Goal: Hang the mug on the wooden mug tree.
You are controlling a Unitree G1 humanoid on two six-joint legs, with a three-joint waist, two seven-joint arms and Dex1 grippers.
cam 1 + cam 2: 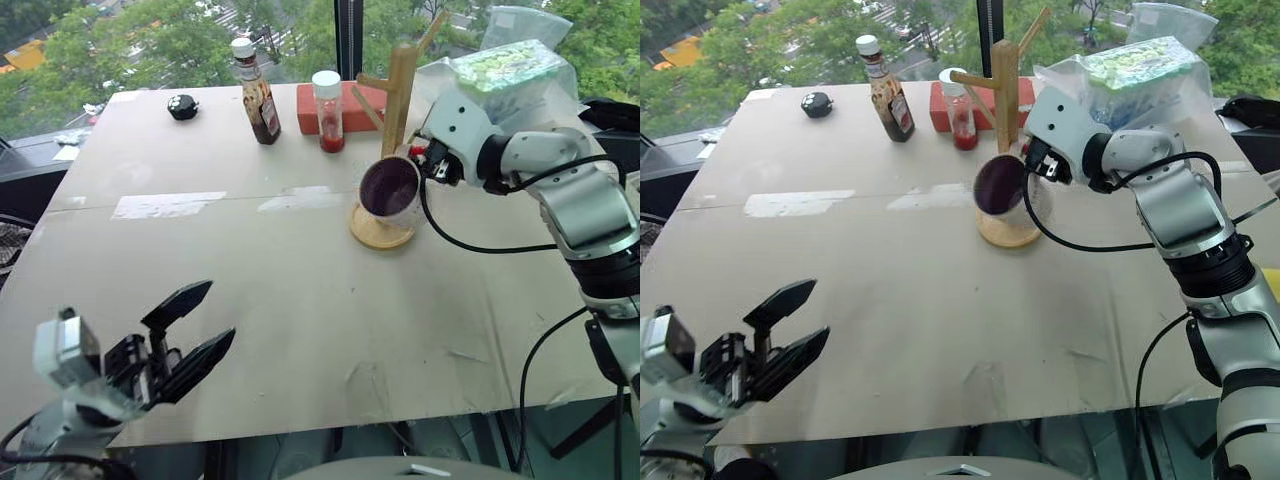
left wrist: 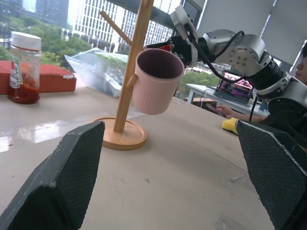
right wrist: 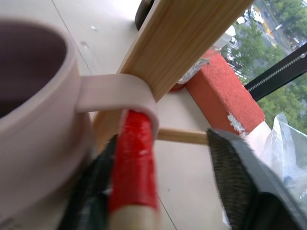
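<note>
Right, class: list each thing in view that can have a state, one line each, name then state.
mug: handle looped over the red-tipped peg, hanging tilted, clear of the table.
mug tree: upright on its round base.
sauce bottle: upright, capped.
jar: upright, lid on.
right gripper: open, close beside the mug.
left gripper: open, holding nothing.

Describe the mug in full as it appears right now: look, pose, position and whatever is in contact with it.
The mug is pale cream-pink outside, ceramic by its look, with a dark purple inside. It hangs off the table, tilted, mouth toward the camera in the head views. Its loop handle is threaded over the red-tipped peg of the wooden mug tree, beside the post, above the round base. The right gripper sits close behind its rim with jaws apart; whether it touches cannot be told.
</note>
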